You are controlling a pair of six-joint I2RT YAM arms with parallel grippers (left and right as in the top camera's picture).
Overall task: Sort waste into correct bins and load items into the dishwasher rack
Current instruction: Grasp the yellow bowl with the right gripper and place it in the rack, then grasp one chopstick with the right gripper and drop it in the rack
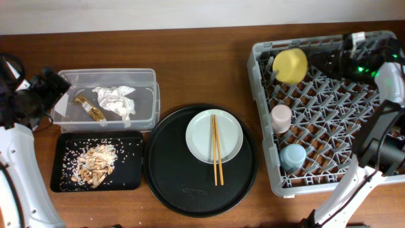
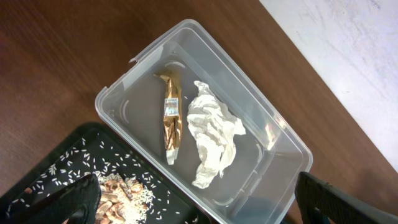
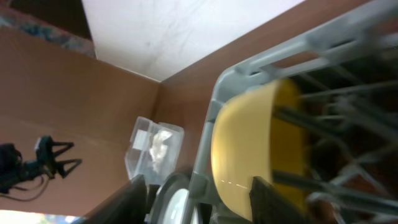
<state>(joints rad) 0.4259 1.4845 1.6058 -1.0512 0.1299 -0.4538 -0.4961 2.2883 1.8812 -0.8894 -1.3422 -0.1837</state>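
Note:
The crumpled white tissue [image 1: 116, 100] and the gold-brown wrapper [image 1: 90, 107] lie in the clear tub [image 1: 147, 79]. Tan food scraps [image 1: 97, 163] lie in the shallow black tray [image 1: 130, 178]. My left gripper [image 1: 54, 85] is open and empty above the tub's left end. In the left wrist view it [image 2: 199, 208] hangs over the tissue [image 2: 211, 134], the wrapper [image 2: 172, 118] and the scraps [image 2: 121, 193]. The grey rack [image 1: 262, 120] holds the yellow bowl [image 1: 290, 65], pink cup [image 1: 281, 117] and blue cup [image 1: 293, 156]. My right gripper [image 1: 316, 61] is open next to the bowl [image 3: 261, 149]. Two chopsticks [image 1: 217, 149] lie on the white plate [image 1: 231, 136].
The plate sits on a large round black tray [image 1: 171, 171] in the middle of the wooden table. The right arm reaches over the rack's right side. The rack's corner [image 3: 217, 99] and the far tub [image 3: 152, 149] show in the right wrist view.

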